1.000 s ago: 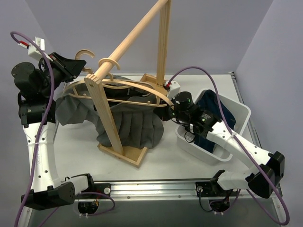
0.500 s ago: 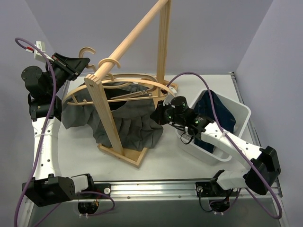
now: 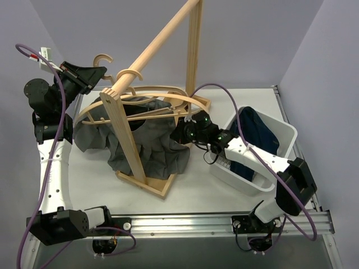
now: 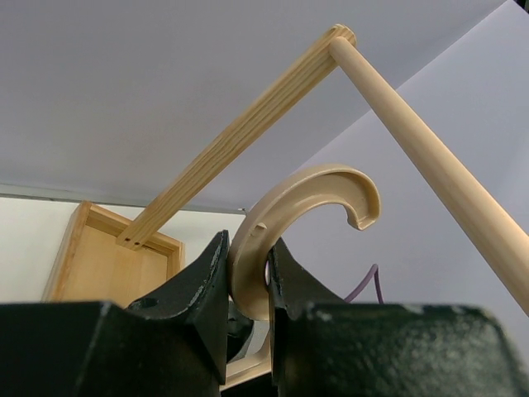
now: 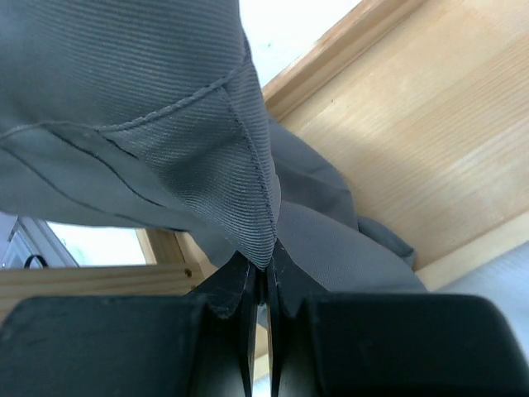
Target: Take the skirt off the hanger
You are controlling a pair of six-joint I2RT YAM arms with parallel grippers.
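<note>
A grey skirt [image 3: 148, 145] hangs from a curved wooden hanger [image 3: 162, 101] beside the wooden rack [image 3: 126, 140]. My left gripper [image 3: 90, 75] is shut on the hanger's hook [image 4: 306, 203] and holds it up at the left, near the rack's rail [image 4: 430, 157]. My right gripper [image 3: 180, 133] is shut on the skirt's right edge below the hanger's right end. In the right wrist view the grey cloth [image 5: 207, 149] is pinched between my fingertips [image 5: 248, 285]. The skirt's left part drapes over the hanger's lower bar.
A white bin [image 3: 269, 151] with dark blue cloth [image 3: 252, 137] stands at the right. The rack's base plate [image 3: 151, 182] lies under the skirt, and its second base [image 3: 196, 103] sits behind. Purple cables loop off both arms.
My right gripper has moved left with the skirt's edge, off the hanger's right end. The skirt has bunched leftward. My left gripper has held the hook almost still over the last half second.
</note>
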